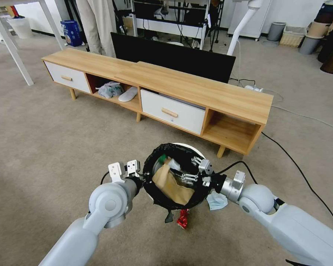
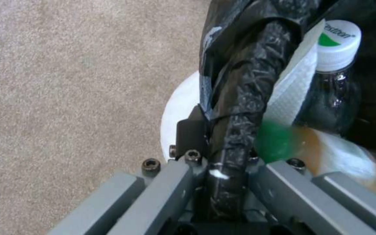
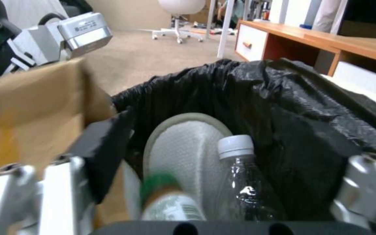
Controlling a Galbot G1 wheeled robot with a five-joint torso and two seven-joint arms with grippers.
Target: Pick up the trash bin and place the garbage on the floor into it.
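The trash bin (image 1: 194,149), white and lined with a black bag, hangs above the floor (image 1: 55,147). My left gripper (image 1: 138,176) is shut on its near-left rim; in the left wrist view the left gripper (image 2: 229,169) pinches the bag-covered rim (image 2: 244,98). Over the bin's mouth my right gripper (image 1: 188,170) stands open, and the brown paper bag (image 1: 172,184) leans beside one finger (image 3: 66,189). Inside lie a clear bottle (image 3: 240,176), a green-capped bottle (image 3: 166,195) and a white textured piece (image 3: 183,147). A pale blue face mask (image 1: 216,201) and a crushed red can (image 1: 182,218) lie on the carpet under the bin.
A long wooden cabinet (image 1: 196,87) stands just beyond the bin, holding a grey bundle (image 1: 110,89) and a white slipper (image 1: 128,94). A black cable (image 1: 303,177) runs across the carpet on the right. Open carpet spreads to the left.
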